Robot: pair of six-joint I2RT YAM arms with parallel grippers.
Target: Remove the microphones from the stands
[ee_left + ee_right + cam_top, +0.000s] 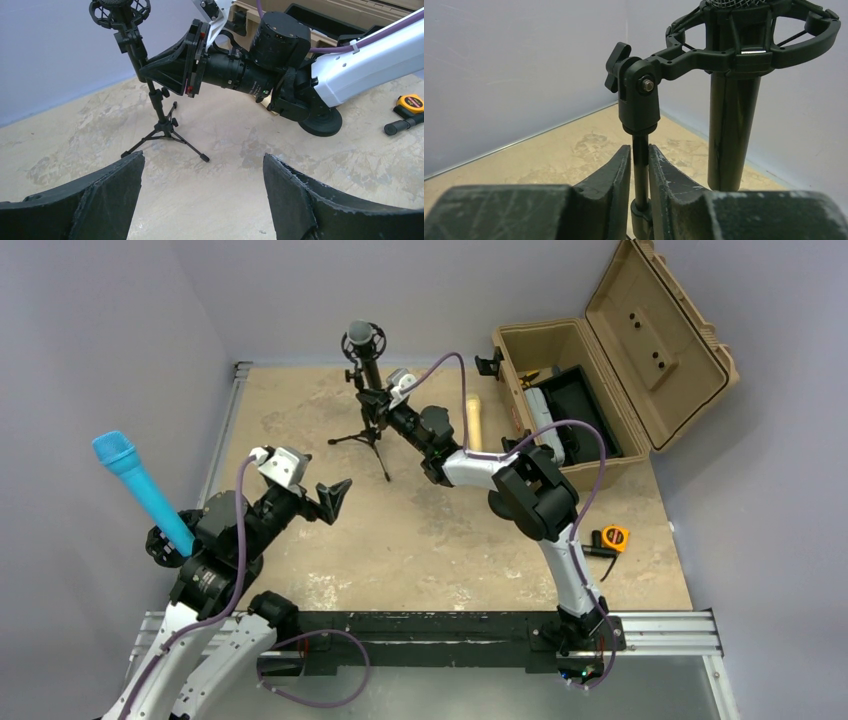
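Note:
A black microphone sits upright in the shock mount of a small black tripod stand at the back of the table; its body hangs through the mount ring. My right gripper is shut on the stand's thin pole, just below the swivel joint. The left wrist view shows the stand with the right gripper clamped on its pole. My left gripper is open and empty, in front of the stand and apart from it.
An open tan case stands at the back right. A tan microphone lies beside it. A blue microphone is by the left arm. A yellow tape measure lies at the right.

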